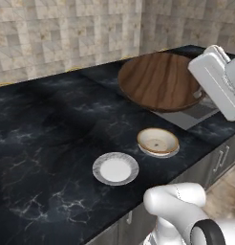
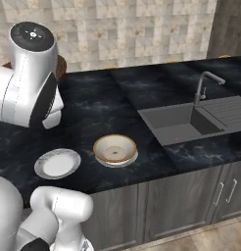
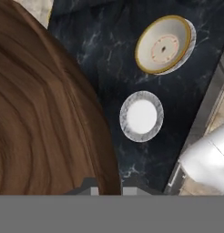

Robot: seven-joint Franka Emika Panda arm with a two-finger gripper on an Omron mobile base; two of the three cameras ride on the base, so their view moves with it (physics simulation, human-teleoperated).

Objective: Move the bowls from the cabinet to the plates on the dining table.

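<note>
Arm raised high over the desk (image 1: 43, 134), hand at upper right of the left base view. Jaws closed on the rim of the dark wood bowl (image 1: 157, 81), held aloft, grain visible. Cream bowl (image 1: 158, 141) sits on one plate at centre frame; empty plate (image 1: 115, 168) lies just lower left of it.

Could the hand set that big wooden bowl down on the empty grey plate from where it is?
Probably yes. The hand is shut on the wooden bowl above the table, and the empty plate lies bare with nothing over it. The cream bowl already sits on its own plate beside it.
</note>
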